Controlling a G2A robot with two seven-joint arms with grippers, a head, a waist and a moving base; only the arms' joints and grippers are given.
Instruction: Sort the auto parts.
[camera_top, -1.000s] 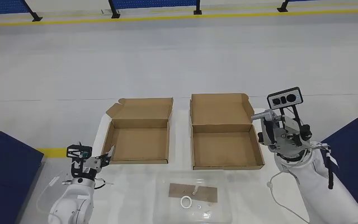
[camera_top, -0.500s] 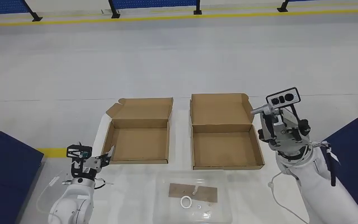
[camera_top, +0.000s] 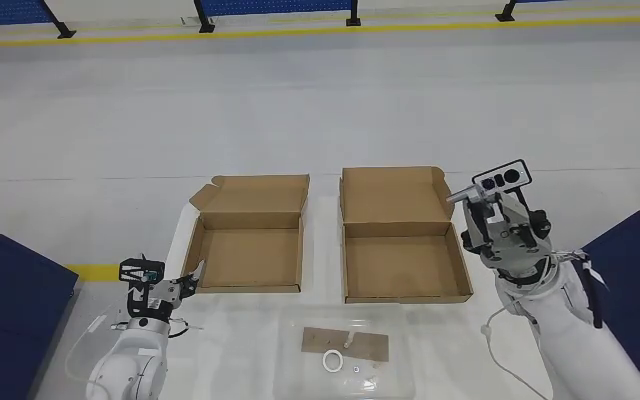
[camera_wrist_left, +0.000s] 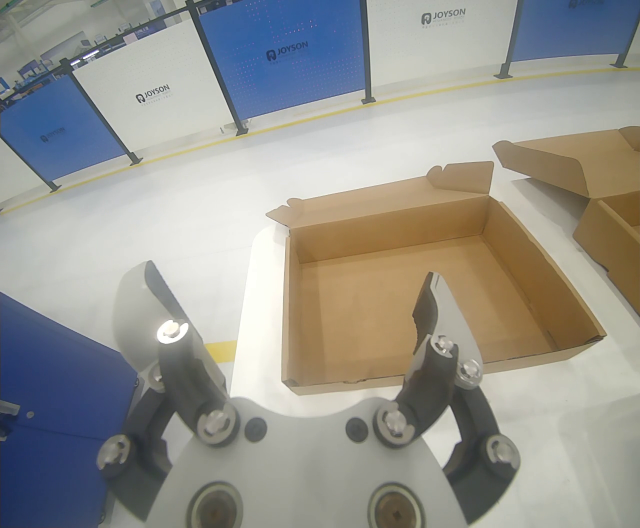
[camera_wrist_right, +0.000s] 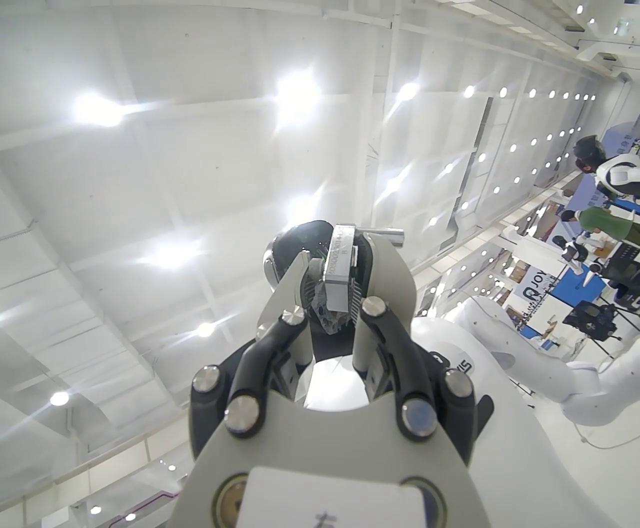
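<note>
In the right claw, grips a silver metal part with a short pin jutting from one end, jaws closed on its flat sides. Holds it aloft with the claw turned upward, just beside the far outer corner of the right box and clear of the cardboard. Probably lifts it this way to present the part to the head camera and settle its kind before choosing a box.

Holds the left claw spread wide with nothing between the jaws, low over the table's near left corner, just beside the left box. Likely parks it there to give the other arm room while remaining within reach of that box.

Stands both boxes side by side, flaps folded back and cardboard floors bare, ready to take parts from above. Stores the unsorted stock nearer in: a clear tray with a white ring and a brown card. Judging by that, has barely begun sorting.
</note>
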